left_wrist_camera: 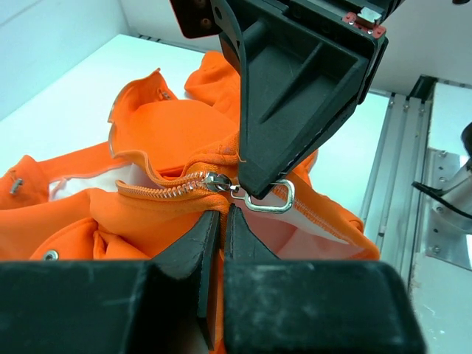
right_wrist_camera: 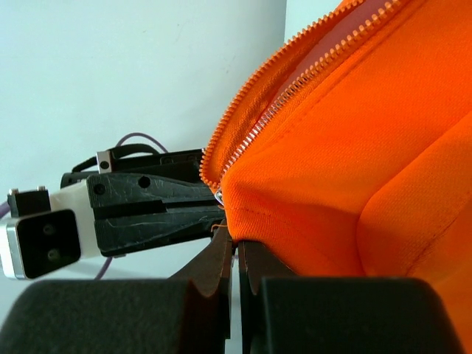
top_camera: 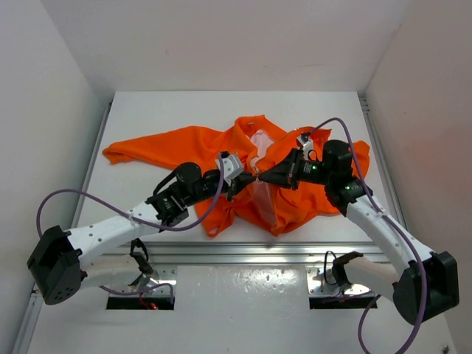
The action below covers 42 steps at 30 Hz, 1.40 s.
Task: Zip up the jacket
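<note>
The orange jacket [top_camera: 214, 144] lies crumpled mid-table, its front partly open and showing pale lining [top_camera: 261, 140]. My left gripper [top_camera: 242, 179] is shut on the jacket's orange edge just below the zipper slider [left_wrist_camera: 216, 181]; its tips show in the left wrist view [left_wrist_camera: 223, 215]. My right gripper [top_camera: 259, 177] meets it from the right and its tips [left_wrist_camera: 254, 193] are shut on the metal ring pull [left_wrist_camera: 267, 209]. In the right wrist view the right gripper [right_wrist_camera: 237, 247] is closed under a fold of the jacket [right_wrist_camera: 354, 147], with zipper teeth [right_wrist_camera: 258, 125] running up and away.
White walls enclose the table on the left, back and right. An aluminium rail [top_camera: 243, 254] runs along the near edge, also seen in the left wrist view [left_wrist_camera: 398, 169]. One sleeve [top_camera: 136, 147] stretches towards the left wall. Purple cables loop from both arms.
</note>
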Tool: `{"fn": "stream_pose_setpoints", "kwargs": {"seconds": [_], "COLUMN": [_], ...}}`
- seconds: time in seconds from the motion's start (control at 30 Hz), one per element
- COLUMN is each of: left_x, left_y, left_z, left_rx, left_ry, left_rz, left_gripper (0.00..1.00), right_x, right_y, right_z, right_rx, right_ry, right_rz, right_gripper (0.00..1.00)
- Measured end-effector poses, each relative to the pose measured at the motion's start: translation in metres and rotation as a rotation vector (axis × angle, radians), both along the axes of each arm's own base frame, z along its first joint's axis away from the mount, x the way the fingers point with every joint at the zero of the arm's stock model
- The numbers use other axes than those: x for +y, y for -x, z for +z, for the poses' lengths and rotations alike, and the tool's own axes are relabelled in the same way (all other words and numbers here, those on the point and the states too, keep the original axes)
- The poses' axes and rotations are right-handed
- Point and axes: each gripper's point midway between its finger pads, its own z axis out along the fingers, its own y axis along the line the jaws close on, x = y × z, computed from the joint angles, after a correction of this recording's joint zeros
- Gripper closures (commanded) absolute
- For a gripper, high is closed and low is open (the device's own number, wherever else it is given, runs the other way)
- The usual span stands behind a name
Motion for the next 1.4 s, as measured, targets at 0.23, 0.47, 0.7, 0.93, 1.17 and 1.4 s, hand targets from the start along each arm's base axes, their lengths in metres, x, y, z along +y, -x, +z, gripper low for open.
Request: {"fn": "stream_pose_setpoints", "kwargs": {"seconds": [0.23,0.47,0.7,0.93,1.17,1.4], "left_x": [-0.002,-0.002,-0.005,-0.008,-0.001,0.014], "left_y": [0.001,0.001,0.004,0.004,0.0,0.005], "left_z": [-0.004,-0.009,-0.014,-0.027,-0.048,-0.099], "left_rx": [-0.038,-0.03,0.008,0.052,0.105,0.213], "left_ry": [-0.029,-0.042,-0.041,-0.061,-0.121,-0.267], "left_rz": [0.022,0.035,0.023,0.027,0.073,0.105], "left_gripper": [1.0,1.0,1.0,1.0,1.0,1.0], "right_x": [-0.001,-0.004,-0.006,-0.008,-0.008,-0.008], "right_y": [0.001,0.005,0.017,0.019,0.018,0.015], "right_z": [-0.003,-0.01,-0.018,-0.03,-0.027,-0.011], "right_rx": [0.037,-0.001,-0.083,-0.05,-0.057,-0.11], "right_ry": [0.002,0.047,0.106,0.129,0.123,0.091], "right_rz": [-0.007,0.001,0.004,-0.007,-0.015,-0.029], "right_gripper": [1.0,1.0,1.0,1.0,0.81,0.58]}}
